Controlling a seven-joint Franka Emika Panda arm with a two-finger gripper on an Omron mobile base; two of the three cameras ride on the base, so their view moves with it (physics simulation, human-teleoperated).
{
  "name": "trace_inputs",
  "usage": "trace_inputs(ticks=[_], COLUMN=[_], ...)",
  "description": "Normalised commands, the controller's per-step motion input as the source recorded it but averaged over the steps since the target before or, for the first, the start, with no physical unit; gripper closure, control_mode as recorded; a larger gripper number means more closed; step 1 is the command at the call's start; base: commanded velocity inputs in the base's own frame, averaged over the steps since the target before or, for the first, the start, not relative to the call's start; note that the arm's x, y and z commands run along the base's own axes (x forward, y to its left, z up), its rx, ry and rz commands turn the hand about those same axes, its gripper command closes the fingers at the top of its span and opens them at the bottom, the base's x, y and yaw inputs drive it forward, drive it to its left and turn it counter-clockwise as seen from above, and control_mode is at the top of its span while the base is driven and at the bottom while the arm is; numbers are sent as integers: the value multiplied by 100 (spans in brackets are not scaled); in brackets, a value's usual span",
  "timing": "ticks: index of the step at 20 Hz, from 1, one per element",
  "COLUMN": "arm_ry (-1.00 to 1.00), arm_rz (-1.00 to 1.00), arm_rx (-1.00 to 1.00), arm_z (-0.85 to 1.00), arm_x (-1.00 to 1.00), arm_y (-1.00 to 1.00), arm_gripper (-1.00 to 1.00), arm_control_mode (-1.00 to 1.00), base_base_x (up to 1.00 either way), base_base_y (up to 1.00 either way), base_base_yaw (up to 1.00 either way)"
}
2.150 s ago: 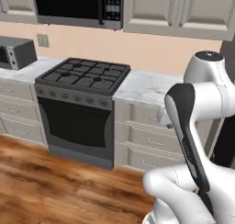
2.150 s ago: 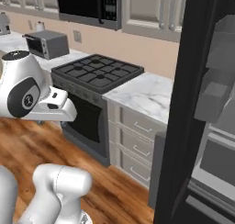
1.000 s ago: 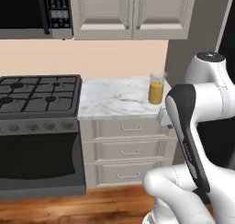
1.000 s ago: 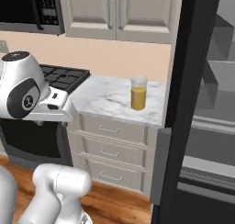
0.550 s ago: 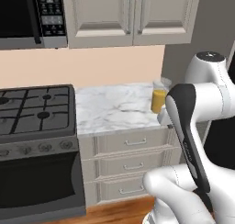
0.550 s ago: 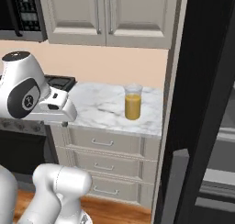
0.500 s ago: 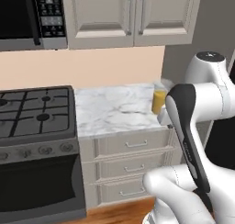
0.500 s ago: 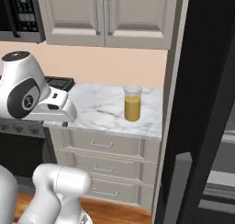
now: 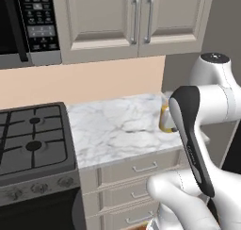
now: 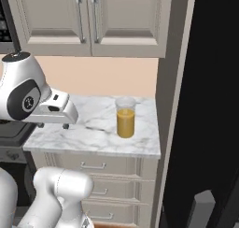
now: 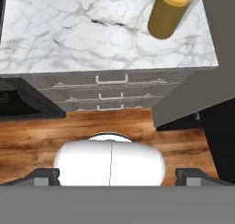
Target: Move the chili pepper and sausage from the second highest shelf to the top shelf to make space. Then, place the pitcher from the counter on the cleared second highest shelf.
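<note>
The pitcher (image 10: 125, 117), a clear tapered cup with orange-yellow liquid, stands upright near the right end of the white marble counter (image 10: 88, 139). In the left base view the pitcher (image 9: 165, 120) is half hidden behind my arm. The hand view looks down on the pitcher (image 11: 169, 12) and the counter (image 11: 69, 30). My gripper (image 10: 52, 124) hangs over the floor in front of the counter, well left of the pitcher, pointing down. The gripper (image 11: 117, 176) is open, its tips wide apart with nothing between them. The chili pepper, the sausage and the shelves are out of view.
A black stove (image 9: 28, 144) adjoins the counter on the left, under a microwave (image 9: 28, 26). Beige wall cabinets (image 9: 132, 21) hang above. Drawers with bar handles (image 10: 93, 166) sit below the slab. A tall dark fridge door (image 10: 210, 105) blocks the right. Wood floor (image 11: 92, 126) lies in front.
The base has driven right and closer, so the whole picture has shifted: the stove slid left and the counter with the pitcher came near. The arm's pose and open gripper are unchanged.
</note>
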Motion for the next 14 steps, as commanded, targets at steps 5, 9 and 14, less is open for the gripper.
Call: trace_inputs(ticks=[5,9,14], arm_ry=[0,-2,-4], arm_rz=[0,-6,0], arm_rx=[0,0,0], arm_z=[0,-4,-20], arm_x=[0,38,30], arm_y=[0,5,-1], arm_gripper=[-100,-100,-100], arm_control_mode=[100,-100,-100], base_base_x=[44,0,0], base_base_y=[23,0,0], base_base_yaw=[-21,0,0])
